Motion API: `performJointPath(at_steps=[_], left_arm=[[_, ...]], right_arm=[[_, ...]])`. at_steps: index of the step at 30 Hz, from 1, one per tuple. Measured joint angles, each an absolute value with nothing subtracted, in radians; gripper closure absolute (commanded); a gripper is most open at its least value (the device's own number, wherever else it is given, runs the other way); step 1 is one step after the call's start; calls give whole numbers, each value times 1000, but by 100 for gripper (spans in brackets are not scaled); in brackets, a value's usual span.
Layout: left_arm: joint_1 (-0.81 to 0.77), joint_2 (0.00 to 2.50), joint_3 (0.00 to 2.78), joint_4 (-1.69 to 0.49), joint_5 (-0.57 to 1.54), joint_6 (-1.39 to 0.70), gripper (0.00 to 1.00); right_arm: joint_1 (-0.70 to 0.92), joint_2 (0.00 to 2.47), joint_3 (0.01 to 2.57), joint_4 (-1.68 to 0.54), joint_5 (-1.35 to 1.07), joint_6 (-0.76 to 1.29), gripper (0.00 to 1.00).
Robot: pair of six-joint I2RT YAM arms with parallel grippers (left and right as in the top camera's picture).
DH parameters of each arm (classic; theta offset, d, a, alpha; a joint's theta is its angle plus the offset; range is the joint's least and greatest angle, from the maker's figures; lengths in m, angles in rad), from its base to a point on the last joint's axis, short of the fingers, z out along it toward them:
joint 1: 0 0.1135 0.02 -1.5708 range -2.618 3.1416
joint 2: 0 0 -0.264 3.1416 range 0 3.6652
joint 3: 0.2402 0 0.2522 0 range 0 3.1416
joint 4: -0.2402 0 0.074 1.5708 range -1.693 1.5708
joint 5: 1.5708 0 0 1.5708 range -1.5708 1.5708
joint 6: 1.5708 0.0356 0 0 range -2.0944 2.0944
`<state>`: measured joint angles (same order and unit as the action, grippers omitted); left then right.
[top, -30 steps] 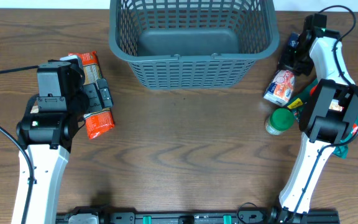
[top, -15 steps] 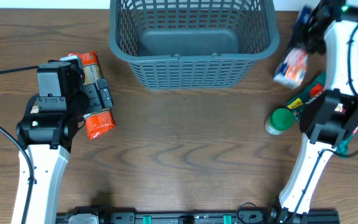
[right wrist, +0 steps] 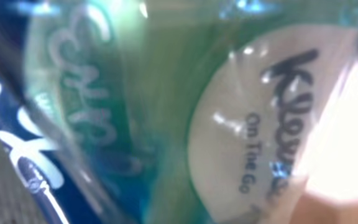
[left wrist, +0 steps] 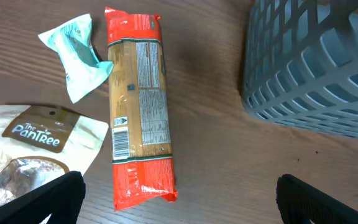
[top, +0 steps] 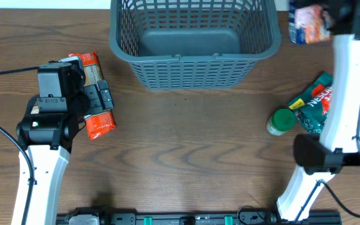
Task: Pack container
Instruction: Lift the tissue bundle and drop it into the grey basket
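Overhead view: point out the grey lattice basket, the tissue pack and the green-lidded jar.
Dark grey plastic lattice basket (top: 192, 72): overhead view, near wall.
White-and-blue tissue pack (top: 306, 22): overhead view, its middle.
Green-lidded jar (top: 284, 117): overhead view, lid.

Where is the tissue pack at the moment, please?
Overhead, the tissue pack is at the top right, held in the right fingers just beside the basket's right rim, well beyond the green-lidded jar.

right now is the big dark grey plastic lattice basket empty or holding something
Empty: overhead, the dark grey plastic basket shows only bare floor. The white and blue tissue pack is outside its right rim.
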<state>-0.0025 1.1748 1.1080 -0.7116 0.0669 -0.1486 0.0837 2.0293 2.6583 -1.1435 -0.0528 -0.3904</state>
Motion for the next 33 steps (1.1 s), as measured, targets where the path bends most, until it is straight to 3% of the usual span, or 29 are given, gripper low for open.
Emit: performJointPath(at_steps=[8,16,31,32,33], left_arm=[[-2,1175,1108,-732,66,-148,2],[-2,1175,1108,-734,64,-149,1],[-2,1175,1108,-734,64,-149,1],[-2,1175,1108,-734,64,-149,2],[-2,1175,1108,-734,64,-149,1]], right_arm=[[280,2056,2657,-970,-70,-732,99],[290,2163,2658,-910,-168,-825,99],[318,2415,2655,-1044,-205,-944,99],[320,2415,2655,-1052,-207,-948,93],[321,2416,2655,-1058,-208,-950,81]])
